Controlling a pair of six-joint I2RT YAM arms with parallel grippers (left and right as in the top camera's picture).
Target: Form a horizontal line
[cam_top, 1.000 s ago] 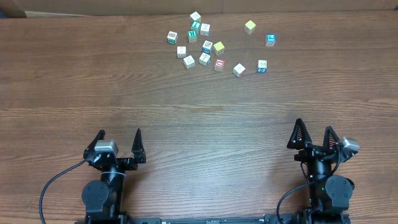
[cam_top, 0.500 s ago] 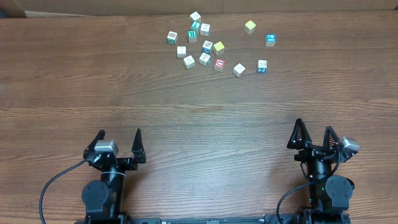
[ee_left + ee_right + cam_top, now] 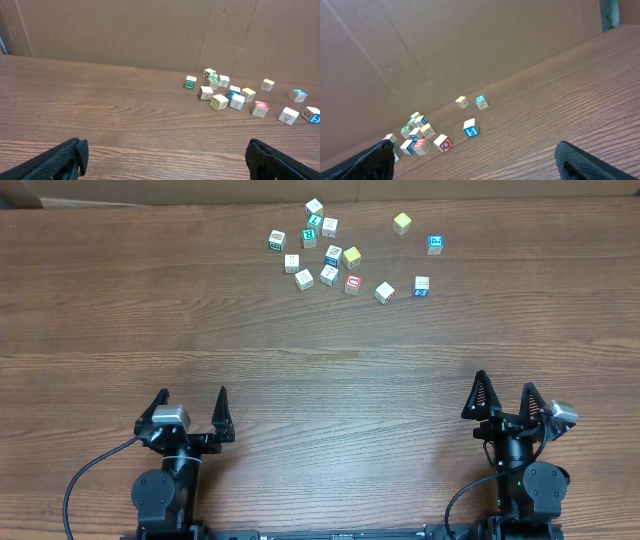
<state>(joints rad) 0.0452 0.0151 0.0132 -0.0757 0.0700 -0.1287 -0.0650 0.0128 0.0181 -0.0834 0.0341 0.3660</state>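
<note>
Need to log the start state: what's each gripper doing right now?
Left gripper: open, holding nothing.
Right gripper: open, holding nothing.

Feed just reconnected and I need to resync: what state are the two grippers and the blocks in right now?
left gripper: open, empty, at the near edge, far from the blocks.
right gripper: open, empty, at the near edge.
blocks: scattered in a loose cluster at the far side, no line formed.
yellow block: lying apart, on the cluster's right.
</note>
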